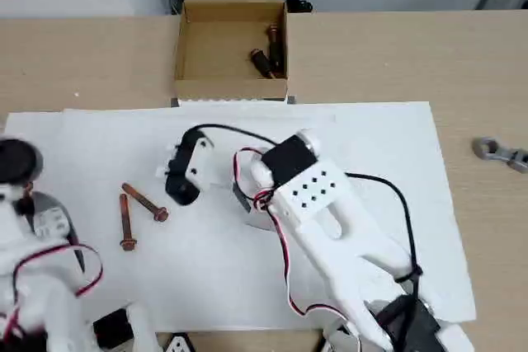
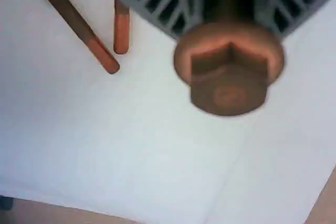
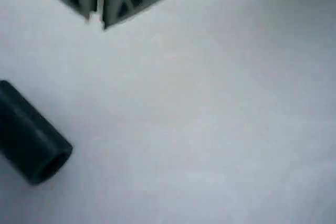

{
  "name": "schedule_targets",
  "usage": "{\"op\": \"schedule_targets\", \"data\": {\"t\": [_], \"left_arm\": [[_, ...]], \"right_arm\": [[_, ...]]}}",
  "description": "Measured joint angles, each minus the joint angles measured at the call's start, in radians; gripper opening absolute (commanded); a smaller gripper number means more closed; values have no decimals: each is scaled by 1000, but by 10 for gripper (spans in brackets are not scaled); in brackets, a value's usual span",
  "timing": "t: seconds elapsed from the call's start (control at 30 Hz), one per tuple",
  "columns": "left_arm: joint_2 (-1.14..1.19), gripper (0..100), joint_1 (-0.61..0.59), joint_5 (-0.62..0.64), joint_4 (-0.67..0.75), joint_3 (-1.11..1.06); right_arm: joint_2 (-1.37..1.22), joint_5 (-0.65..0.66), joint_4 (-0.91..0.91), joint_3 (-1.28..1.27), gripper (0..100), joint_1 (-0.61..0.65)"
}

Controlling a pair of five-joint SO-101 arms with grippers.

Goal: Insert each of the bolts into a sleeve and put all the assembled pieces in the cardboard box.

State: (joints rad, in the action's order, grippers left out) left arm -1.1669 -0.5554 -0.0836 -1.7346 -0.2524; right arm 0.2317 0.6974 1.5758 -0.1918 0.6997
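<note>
My left jaws pinch a bolt (image 2: 229, 69); my right jaws, pressed together, should spread, straddle the sleeve (image 3: 31, 140) mid-length, and hold its bore level.

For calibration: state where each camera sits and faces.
High: fixed overhead, looking down at brown cardboard box, white paper sheet; both white arms show.
Left wrist: faces the sheet; grey left claw grips a rusty hex-head bolt.
Right wrist: faces sheet, black cylindrical sleeve; right claw shut.
Shared: high and left wrist see two loose bolts.
</note>
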Motion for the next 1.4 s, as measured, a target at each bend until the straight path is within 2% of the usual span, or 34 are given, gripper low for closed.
{"op": "schedule_targets", "data": {"t": [0.07, 0.23, 0.3, 0.43, 0.7, 1.07, 1.4], "left_arm": [[-12, 5, 2, 2, 0, -14], [-23, 5, 2, 0, 0, -17], [-23, 5, 2, 0, 0, -17], [-23, 5, 2, 0, 0, -17], [-23, 5, 2, 0, 0, -17], [-23, 5, 2, 0, 0, -17], [-23, 5, 2, 0, 0, -17]], "right_arm": [[-23, 28, 0, 0, 28, 0], [-55, 87, 0, 0, 179, 0], [-63, 107, 0, 0, 206, 0], [-64, 149, 3, 0, 186, -2], [-68, 327, 71, 0, 180, 0], [-77, 508, 80, 0, 180, 0], [-281, 592, 55, 0, 180, 0]]}}
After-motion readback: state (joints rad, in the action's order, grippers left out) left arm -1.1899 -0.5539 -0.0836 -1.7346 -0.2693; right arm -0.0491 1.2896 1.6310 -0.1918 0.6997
